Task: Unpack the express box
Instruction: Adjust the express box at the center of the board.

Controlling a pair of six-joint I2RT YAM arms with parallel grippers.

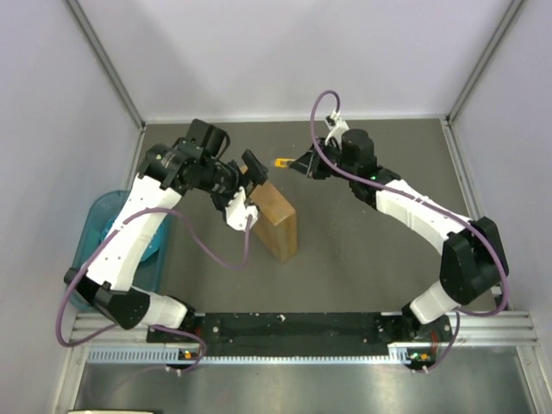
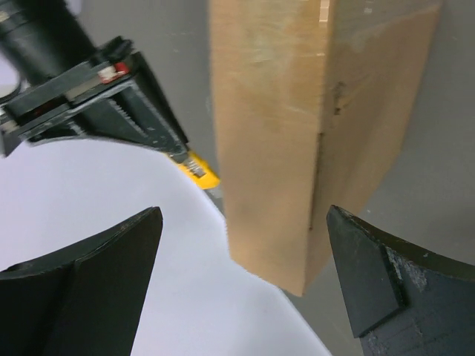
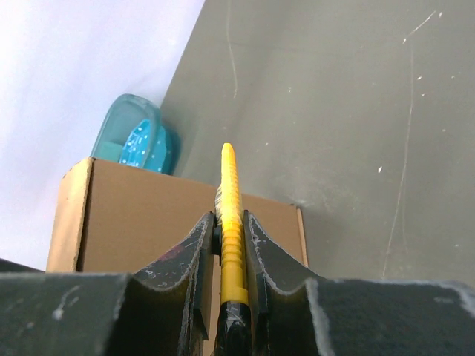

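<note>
The express box (image 1: 278, 222), plain brown cardboard, stands on edge near the table's middle. It fills the upper left wrist view (image 2: 297, 133) and lies low in the right wrist view (image 3: 148, 215). My left gripper (image 1: 248, 188) is open, and its fingers are over the box's far end without touching it. My right gripper (image 1: 302, 164) hovers just behind the box and is shut on a small yellow utility knife (image 3: 230, 215). The knife's tip (image 1: 282, 162) points toward the box. The left wrist view also shows that knife (image 2: 200, 170) in the right gripper's jaws.
A teal plastic container (image 1: 103, 233) sits at the table's left edge, behind my left arm; it also shows past the box (image 3: 137, 141). White walls with metal rails enclose the dark grey table (image 1: 379, 276) on three sides.
</note>
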